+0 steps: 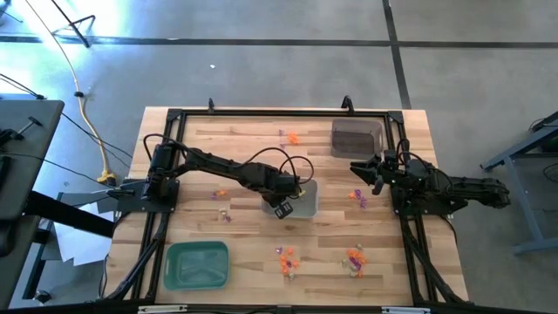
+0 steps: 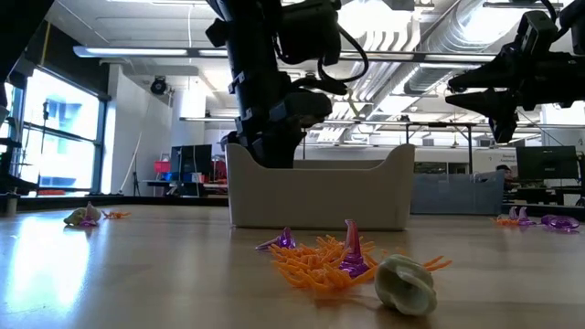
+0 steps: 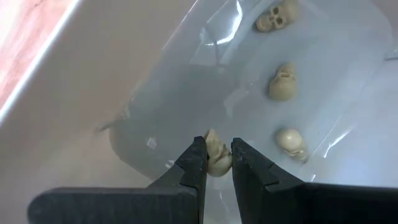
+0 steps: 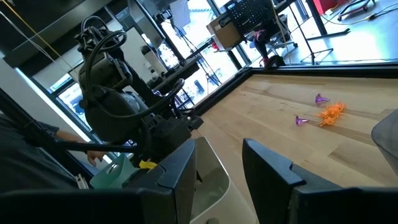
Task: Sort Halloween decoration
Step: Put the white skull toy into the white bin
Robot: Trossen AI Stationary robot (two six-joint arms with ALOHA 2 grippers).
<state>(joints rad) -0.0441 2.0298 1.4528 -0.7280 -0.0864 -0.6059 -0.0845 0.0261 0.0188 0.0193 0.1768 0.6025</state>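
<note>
Near the left front corner, a green tray on the wooden table. Mid-table, left gripper lowered into the grey tray, jaws narrowed around a pale skull trinket that sits right between the fingertips, touching both. Three more skulls loose on the tray floor just beyond. Orange and purple trinkets scattered along the near edge, others by the far edge. Farther right, a dark tray at the far side. Right gripper raised above the table's right side, jaws parted, gripping nothing; purple pieces lying below and left of it.
</note>
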